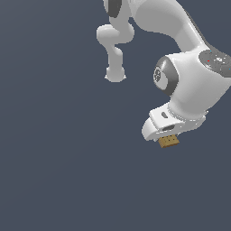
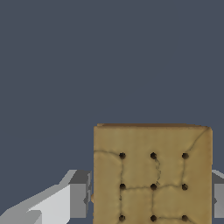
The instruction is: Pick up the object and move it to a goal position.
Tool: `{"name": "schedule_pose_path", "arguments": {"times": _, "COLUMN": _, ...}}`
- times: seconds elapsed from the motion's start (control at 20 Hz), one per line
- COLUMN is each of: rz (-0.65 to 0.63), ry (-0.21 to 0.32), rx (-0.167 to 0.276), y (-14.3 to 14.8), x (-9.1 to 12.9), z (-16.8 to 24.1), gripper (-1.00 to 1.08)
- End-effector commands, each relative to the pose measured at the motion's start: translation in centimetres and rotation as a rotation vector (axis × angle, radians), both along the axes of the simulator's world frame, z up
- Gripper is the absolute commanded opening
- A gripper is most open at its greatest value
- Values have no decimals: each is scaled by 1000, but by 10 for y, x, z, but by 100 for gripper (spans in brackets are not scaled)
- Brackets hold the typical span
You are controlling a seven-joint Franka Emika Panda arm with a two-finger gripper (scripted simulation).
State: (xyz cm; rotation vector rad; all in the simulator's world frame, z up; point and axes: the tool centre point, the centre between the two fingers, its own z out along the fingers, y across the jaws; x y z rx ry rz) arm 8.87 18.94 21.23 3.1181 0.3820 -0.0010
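A white robot gripper (image 1: 168, 136) pinches a small tan-brown cracker-like square block (image 1: 168, 142) that peeks out beneath it in the exterior view. Only the wrist view shows the block's cracks, with a grey finger (image 2: 79, 194) pressed against each side.

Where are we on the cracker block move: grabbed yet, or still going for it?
Grab looks done: in the wrist view the tan block sits between the gripper's fingers, one on each side. In the exterior view the block hangs right under the gripper. In hand: carrying it. Left: delivery; no goal marker shows, so remaining distance is unclear.
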Motion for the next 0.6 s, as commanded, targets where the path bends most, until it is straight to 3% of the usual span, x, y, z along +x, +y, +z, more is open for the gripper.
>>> {"name": "schedule_pose_path", "arguments": {"times": 0.0, "rz": -1, "ry": -1, "rx": 0, "y": 9, "x": 7, "z": 9, "gripper": -100}}
{"name": "schedule_pose_path", "arguments": {"times": 0.55, "rz": -1, "ry": -1, "rx": 0, "y": 40, "x": 29, "z": 34, "gripper": -100}}
